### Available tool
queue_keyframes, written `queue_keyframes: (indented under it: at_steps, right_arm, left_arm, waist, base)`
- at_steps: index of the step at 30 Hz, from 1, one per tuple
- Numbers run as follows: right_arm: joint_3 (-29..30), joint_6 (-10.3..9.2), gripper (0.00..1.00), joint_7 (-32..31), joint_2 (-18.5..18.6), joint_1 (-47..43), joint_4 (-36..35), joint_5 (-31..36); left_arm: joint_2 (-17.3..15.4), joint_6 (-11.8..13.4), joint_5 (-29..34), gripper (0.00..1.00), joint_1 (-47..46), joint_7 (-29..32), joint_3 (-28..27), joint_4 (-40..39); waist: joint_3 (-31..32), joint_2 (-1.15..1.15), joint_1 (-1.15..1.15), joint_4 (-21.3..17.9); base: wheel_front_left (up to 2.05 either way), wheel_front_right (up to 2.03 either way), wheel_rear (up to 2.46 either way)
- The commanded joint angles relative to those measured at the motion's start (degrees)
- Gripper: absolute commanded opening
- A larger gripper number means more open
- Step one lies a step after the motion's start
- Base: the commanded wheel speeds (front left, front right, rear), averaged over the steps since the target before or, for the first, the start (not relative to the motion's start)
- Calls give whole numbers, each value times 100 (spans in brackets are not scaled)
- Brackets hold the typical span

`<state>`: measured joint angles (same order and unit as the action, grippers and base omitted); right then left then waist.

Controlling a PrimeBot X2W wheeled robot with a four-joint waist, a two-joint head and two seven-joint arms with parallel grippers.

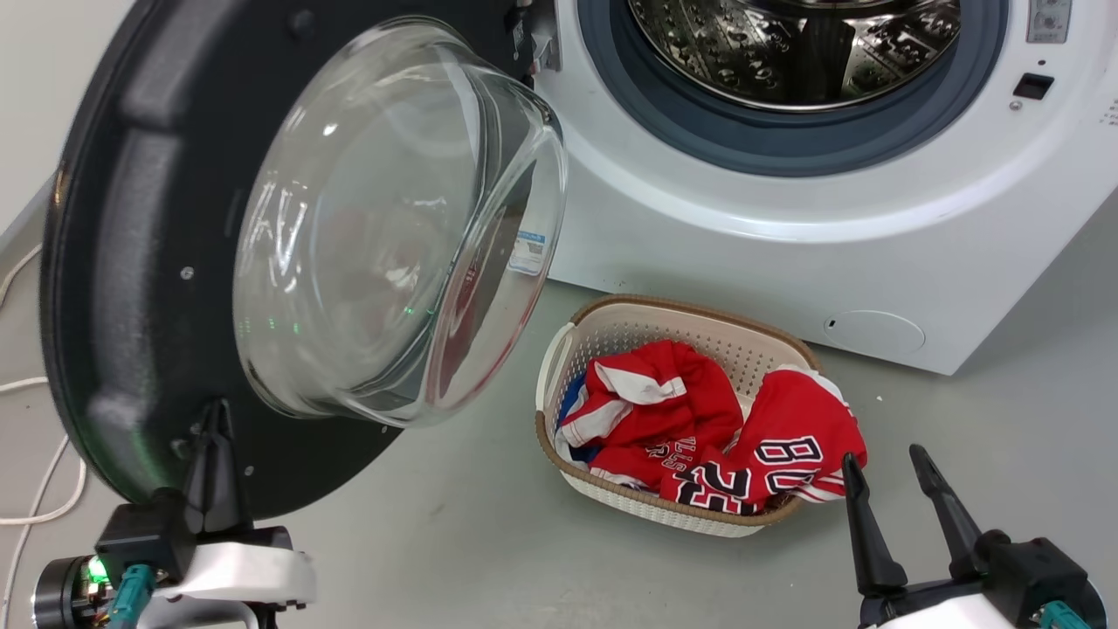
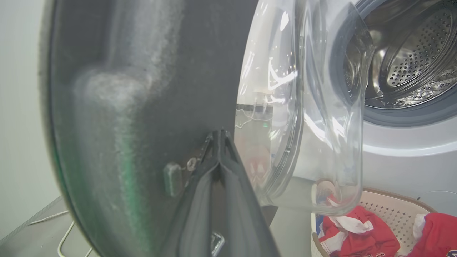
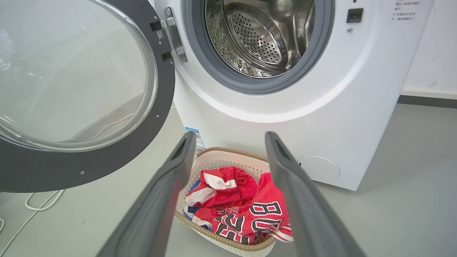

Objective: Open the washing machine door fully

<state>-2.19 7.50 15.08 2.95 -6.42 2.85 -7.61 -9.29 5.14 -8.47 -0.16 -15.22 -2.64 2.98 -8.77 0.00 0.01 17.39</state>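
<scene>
The washing machine door (image 1: 131, 262) is a big black disc with a clear glass bowl (image 1: 393, 227), and it stands swung out to the left on its hinge (image 3: 173, 35). The white washing machine (image 1: 786, 227) shows its steel drum (image 1: 786, 44) and grey-blue gasket uncovered. My left gripper (image 1: 214, 419) is shut, its joined tips resting against the door's black inner face near the lower rim, just left of the bowl, as the left wrist view (image 2: 220, 134) confirms. My right gripper (image 1: 882, 456) hangs open at the lower right, holding nothing, above the basket in the right wrist view (image 3: 230, 137).
A cream laundry basket (image 1: 568, 349) with red jerseys (image 1: 699, 428) sits on the grey floor in front of the machine, between the two grippers. White cables (image 1: 35, 489) lie on the floor at the far left, behind the door. A pale wall runs along the left.
</scene>
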Motion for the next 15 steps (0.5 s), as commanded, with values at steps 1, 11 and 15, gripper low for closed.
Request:
queue_keyframes:
  at_steps: [1, 11, 15]
  right_arm:
    - [15, -1, 100, 11, -15, 88, -26, 25]
    - [55, -1, 100, 12, -14, 228, -26, 136]
    - [34, -1, 100, 12, -14, 319, -19, 160]
  left_arm:
    - [15, 39, -52, 0, -83, 13, -86, 26]
    - [-25, -63, -220, 0, -627, 14, -977, 534]
    - [-91, -126, -233, 0, -872, 14, -1317, 762]
  waist:
    - [-40, 0, -1, -7]
    - [-287, 0, -1, -13]
    - [-360, 0, -1, -36]
  base:
    - [0, 0, 0]
    - [0, 0, 0]
    - [0, 0, 0]
